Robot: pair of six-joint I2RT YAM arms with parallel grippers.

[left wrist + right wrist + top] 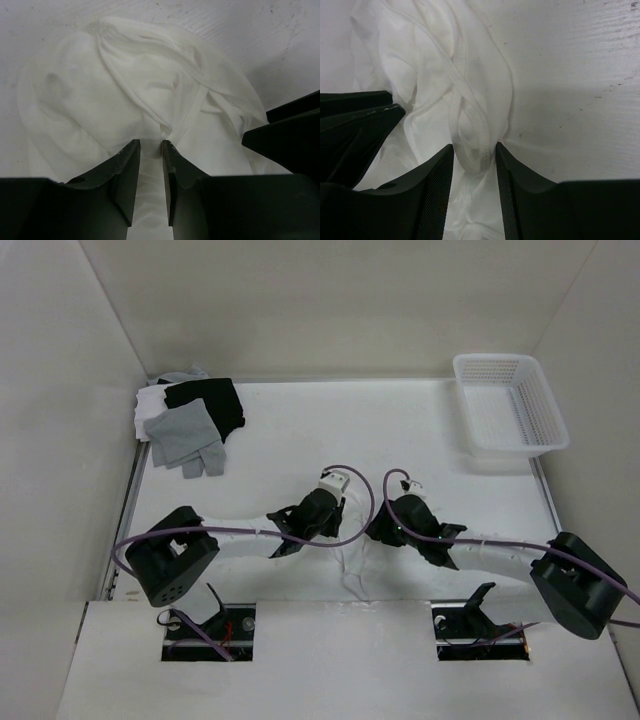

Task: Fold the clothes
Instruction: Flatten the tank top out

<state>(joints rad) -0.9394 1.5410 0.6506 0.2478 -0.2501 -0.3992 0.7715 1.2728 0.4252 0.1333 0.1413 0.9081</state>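
At 10 o'clock on the white bench (300,430), far from the arms, lie the grey garments (185,438) with the black garment (210,400) partly on them.

At the middle of the bench, near the front edge, the two arms meet over the clothes (352,568). From above, this thin white garment is almost lost against the white bench. The wrinkled part that shows runs about from 12 to 6 o'clock.

The left claw (151,142) stands low over the cloth, with only a narrow gap between its jaws. In its camera the clothes spread as a rounded, creased heap. A gathered hem is at 12 o'clock, and the folds run down to the fingertips at 6 o'clock. I cannot tell if the jaws pinch the cloth or only stand on it.

The right claw (474,146) is just beside it. Its jaws are part open around a strap loop (470,152) of the clothes, which fills the gap between them. The narrow straps come from 11 o'clock down into the jaws. Bare bench is at 3 o'clock.

At 2 o'clock on the bench stands a white basket (510,410), well apart from the clothes.
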